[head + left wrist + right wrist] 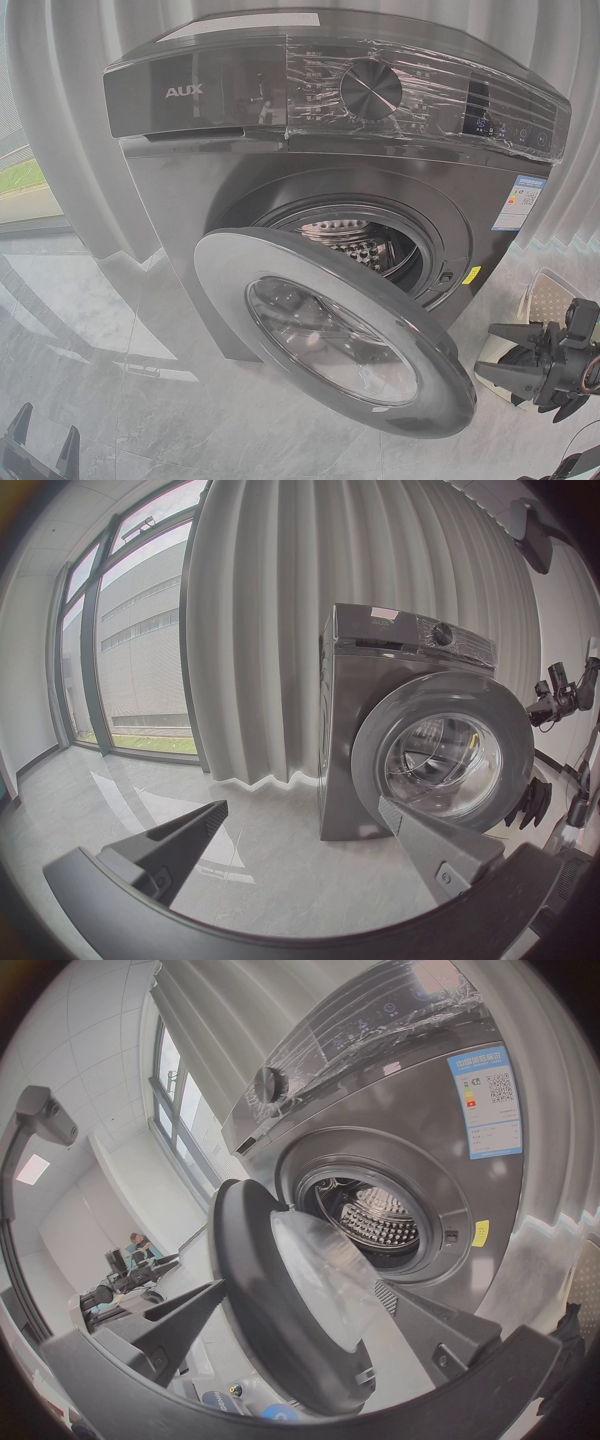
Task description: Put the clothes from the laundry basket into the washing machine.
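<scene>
You are holding the right claw (487, 349) released at the partly open door of the washing machine (181, 187), likely for swinging it wider; left claw (49, 420) is hanging released, clear of its door (219, 275).

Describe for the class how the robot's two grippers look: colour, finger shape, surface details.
The left gripper and right gripper match: matte black, two wedge-shaped fingers tapering to points, textured pads inside the tips, a screw near each base.

Washing machine (350, 162) and laundry basket (551, 299) stand on floor (94, 350).
</scene>
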### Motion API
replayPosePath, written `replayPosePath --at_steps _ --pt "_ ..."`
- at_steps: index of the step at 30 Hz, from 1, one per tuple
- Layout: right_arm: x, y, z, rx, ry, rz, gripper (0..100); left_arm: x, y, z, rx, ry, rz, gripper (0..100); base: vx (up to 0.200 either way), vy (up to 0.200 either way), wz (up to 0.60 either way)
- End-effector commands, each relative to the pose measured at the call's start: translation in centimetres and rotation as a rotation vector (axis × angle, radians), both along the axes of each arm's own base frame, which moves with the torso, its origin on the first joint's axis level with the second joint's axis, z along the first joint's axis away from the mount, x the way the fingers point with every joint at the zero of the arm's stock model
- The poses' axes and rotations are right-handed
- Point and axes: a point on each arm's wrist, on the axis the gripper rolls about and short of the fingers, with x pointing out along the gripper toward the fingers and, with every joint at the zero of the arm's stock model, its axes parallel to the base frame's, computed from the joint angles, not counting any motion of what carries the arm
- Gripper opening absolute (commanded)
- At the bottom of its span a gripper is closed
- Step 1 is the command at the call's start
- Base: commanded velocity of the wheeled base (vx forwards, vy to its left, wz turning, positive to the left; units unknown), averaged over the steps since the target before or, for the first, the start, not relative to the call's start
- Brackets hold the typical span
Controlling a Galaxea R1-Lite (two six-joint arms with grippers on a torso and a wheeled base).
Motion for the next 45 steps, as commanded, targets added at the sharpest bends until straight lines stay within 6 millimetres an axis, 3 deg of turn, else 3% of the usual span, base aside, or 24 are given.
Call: replayPosePath --at_steps 1,7,12,19,25,32,37,42,45 --pt "1.9 -0.1 0.0 -0.008 0.034 -0.053 100 0.0 0.0 -0.5 0.001 0.000 0.001 100 0.000 0.000 0.00" --pt "2.5 0.2 -1.0 -0.034 0.084 -0.047 100 0.0 0.0 -0.5 -0.001 0.000 -0.001 100 0.000 0.000 0.00" --pt "3.0 1.0 -2.1 -0.074 0.128 -0.035 100 0.0 0.0 -0.5 -0.001 0.000 -0.001 100 -0.200 0.000 0.00" --pt "1.6 2.7 -2.9 -0.108 0.149 0.059 100 0.0 0.0 -0.5 -0.001 0.000 0.001 100 -0.200 0.000 0.00" --pt "0.6 3.4 -3.2 -0.115 0.156 0.124 100 0.0 0.0 -0.5 -0.001 0.000 -0.001 100 0.000 0.000 0.00" --pt "3.1 3.2 -2.3 -0.100 0.141 -0.011 100 0.0 0.0 -0.5 -0.001 0.001 -0.001 100 0.000 0.000 0.00" --pt "4.7 4.1 -3.6 -0.139 0.179 -0.055 100 0.0 0.0 -0.5 -0.001 0.000 -0.001 100 0.000 0.000 0.00" --pt "6.0 5.8 -4.9 -0.160 0.185 -0.054 100 0.0 0.0 -0.5 -0.001 0.000 -0.001 100 0.000 0.000 0.00" --pt "7.6 7.9 -6.0 -0.164 0.182 -0.098 100 0.0 0.0 -0.5 -0.001 0.000 -0.001 100 0.000 0.000 0.00"
